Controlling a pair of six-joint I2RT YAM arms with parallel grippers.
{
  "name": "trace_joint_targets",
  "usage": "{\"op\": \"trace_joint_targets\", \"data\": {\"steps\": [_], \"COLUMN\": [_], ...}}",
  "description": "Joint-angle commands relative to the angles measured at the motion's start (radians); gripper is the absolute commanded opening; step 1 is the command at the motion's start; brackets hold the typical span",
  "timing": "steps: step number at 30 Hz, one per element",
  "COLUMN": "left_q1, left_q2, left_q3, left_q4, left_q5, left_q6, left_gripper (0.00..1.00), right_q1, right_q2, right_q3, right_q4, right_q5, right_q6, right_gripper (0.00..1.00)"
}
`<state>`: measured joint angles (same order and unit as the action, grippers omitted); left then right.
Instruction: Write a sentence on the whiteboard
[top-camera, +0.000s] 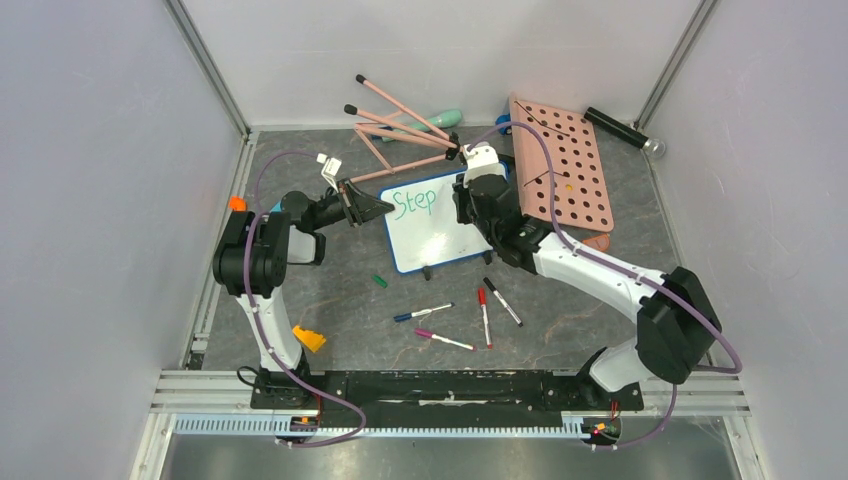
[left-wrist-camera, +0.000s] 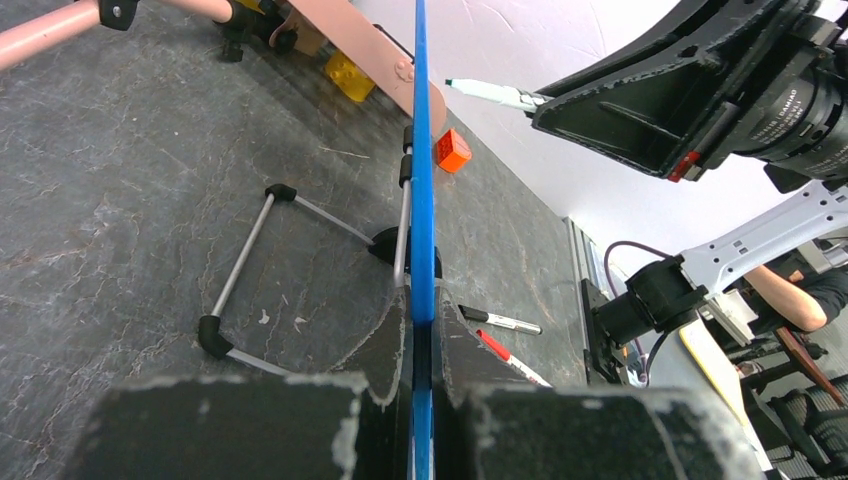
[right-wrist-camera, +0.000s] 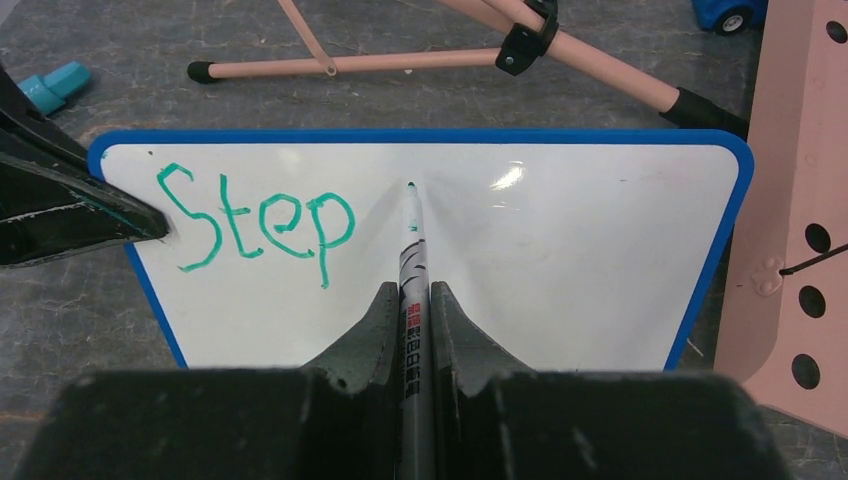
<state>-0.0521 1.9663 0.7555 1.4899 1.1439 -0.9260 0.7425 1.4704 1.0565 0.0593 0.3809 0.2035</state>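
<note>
Well, overhead only: the whiteboard (top-camera: 440, 220) stands mid-table between my two arms. The pink board (top-camera: 560, 165) with holes is just beside its right edge, and loose markers (top-camera: 485, 315) lie on the table (top-camera: 330, 300) nearer my bases.
Left wrist only: the board edge-on, a blue line running up the picture, with its wire stand (left-wrist-camera: 250, 270) and black feet resting on the table beside it.
Right wrist only: the writing face, head-on.
Left arm: reaching in from the left, elbow bent. My left gripper (left-wrist-camera: 422, 340) is clamped on the blue frame at the board's left edge.
Right arm: stretched forward over the board's right side. My right gripper (right-wrist-camera: 408, 300) pinches a green marker (right-wrist-camera: 412, 250), barrel between the fingers, tip pointing at the white surface.
Tip contact: at the surface or just off it — I cannot tell which.
Writing: of the sentence (right-wrist-camera: 255, 225), only "Step" shows in green at the upper left of the face — the marker tip sits to the right of the p.
</note>
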Motion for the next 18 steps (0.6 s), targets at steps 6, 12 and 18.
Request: {"op": "trace_joint_targets", "data": {"steps": [6, 12, 18], "left_q1": [-0.005, -0.005, -0.005], "left_q2": [-0.026, -0.025, -0.023], "left_q3": [0.033, 0.036, 0.038], "left_q4": [0.067, 0.067, 0.067], "left_q5": [0.028, 0.029, 0.031], "left_q6": [0.03, 0.027, 0.024], "left_gripper": [0.06, 0.06, 0.04], "right_q1": [-0.034, -0.038, -0.042], "right_q2": [0.038, 0.054, 0.059], "right_q3": [0.06, 0.068, 0.072], "right_q4": [0.009, 0.012, -0.018], "right_q5": [-0.019, -0.037, -0.011], "right_q6": [0.016, 0.017, 0.025], "right_gripper": [0.0, 0.0, 0.0]}}
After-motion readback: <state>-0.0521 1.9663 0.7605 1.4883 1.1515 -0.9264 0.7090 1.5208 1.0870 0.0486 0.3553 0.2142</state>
